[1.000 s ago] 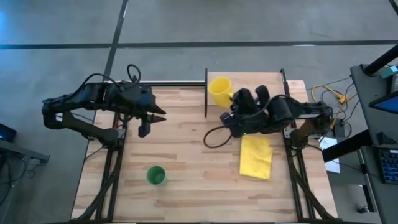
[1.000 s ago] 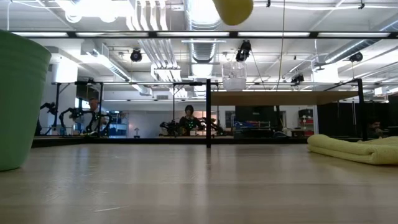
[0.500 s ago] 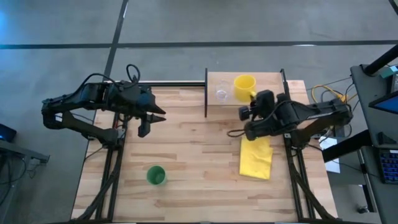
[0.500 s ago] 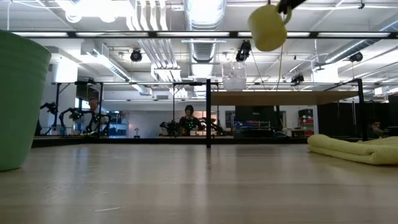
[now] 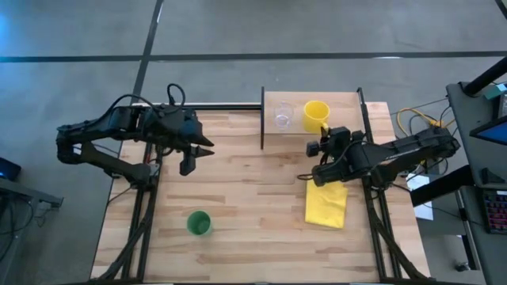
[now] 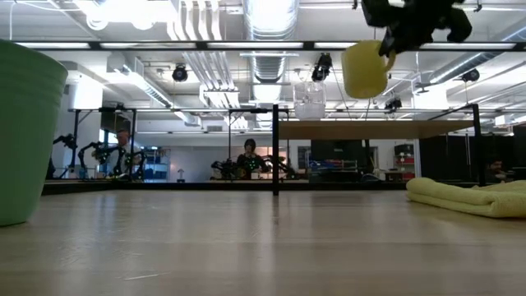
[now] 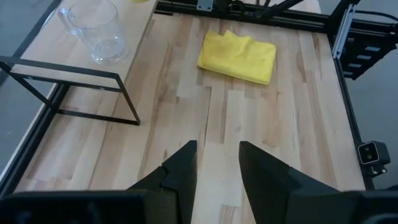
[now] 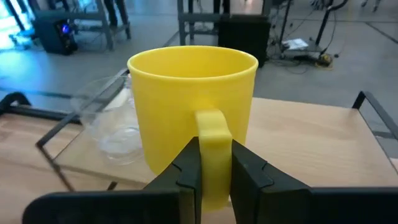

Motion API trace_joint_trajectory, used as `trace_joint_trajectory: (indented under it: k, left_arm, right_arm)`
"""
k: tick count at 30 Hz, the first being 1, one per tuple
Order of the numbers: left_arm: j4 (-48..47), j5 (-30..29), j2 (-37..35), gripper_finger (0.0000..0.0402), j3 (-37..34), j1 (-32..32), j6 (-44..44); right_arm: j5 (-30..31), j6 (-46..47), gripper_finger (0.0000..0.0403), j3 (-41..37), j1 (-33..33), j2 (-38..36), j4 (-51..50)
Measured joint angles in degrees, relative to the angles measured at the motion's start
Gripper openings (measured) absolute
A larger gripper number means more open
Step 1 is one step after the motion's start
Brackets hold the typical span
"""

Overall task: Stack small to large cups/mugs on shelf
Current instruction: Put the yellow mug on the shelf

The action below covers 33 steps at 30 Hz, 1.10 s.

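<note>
Right gripper (image 8: pixel 214 177): jaws pinched the yellow mug (image 5: pixel 315 114) by its handle, upright above the shelf (image 5: pixel 344 101), just beside the clear cup (image 5: pixel 283 117). Left gripper (image 7: pixel 214 165): jaws narrowly parted, empty, near the tabletop's far-left corner.

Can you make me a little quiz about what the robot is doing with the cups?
1. True or false: the right end effector is shut on the mug's handle.
2. What stands on the shelf beside the mug? A) clear cup B) green cup C) cloth
3. Fill in: the green cup stands on the ____.

Key: 1 true. 2 A, the clear cup. 3 table; the open left end effector waits above the tabletop, away from that cup.
</note>
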Motion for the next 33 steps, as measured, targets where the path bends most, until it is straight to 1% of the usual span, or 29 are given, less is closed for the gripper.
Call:
trace_joint_trajectory:
  k: [4, 10, 13, 20, 23, 28, 33]
  left_arm:
    - [-0.01, 0.0, 0.41, 0.0105, 0.0, 0.0, 0.0]
    - [0.03, 0.0, 0.41, 0.0105, 0.01, 0.0, -0.02]
    - [0.06, -0.02, 0.41, 0.0105, 0.07, 0.0, -0.02]
    - [0.2, -0.02, 0.66, 0.0105, 0.04, 0.0, 0.02]
    - [0.28, -0.03, 0.82, 0.0105, 0.04, 0.0, 0.03]
    - [0.99, -0.04, 0.84, 0.0105, -0.02, 0.0, 0.07]
    - [1.27, -0.04, 0.84, 0.0105, -0.04, 0.0, 0.09]
  right_arm:
    - [2.78, 3.72, 0.0043, -4.78, 0.02, 0.11, 2.17]
    - [4.59, 4.99, 0.0043, -9.65, -0.33, 0.09, 5.39]
    - [6.34, 5.11, 0.0043, -10.17, -0.9, 0.07, 6.03]
    - [6.51, 4.53, 0.0043, -10.18, -3.43, 0.04, 6.54]
    - [6.5, 1.93, 0.0043, -10.18, -4.04, 0.04, 8.78]
    - [5.96, -5.57, 0.0043, -10.18, -4.74, 0.04, 12.83]
    - [5.82, -5.77, 0.0043, -10.18, -6.46, 0.04, 13.35]
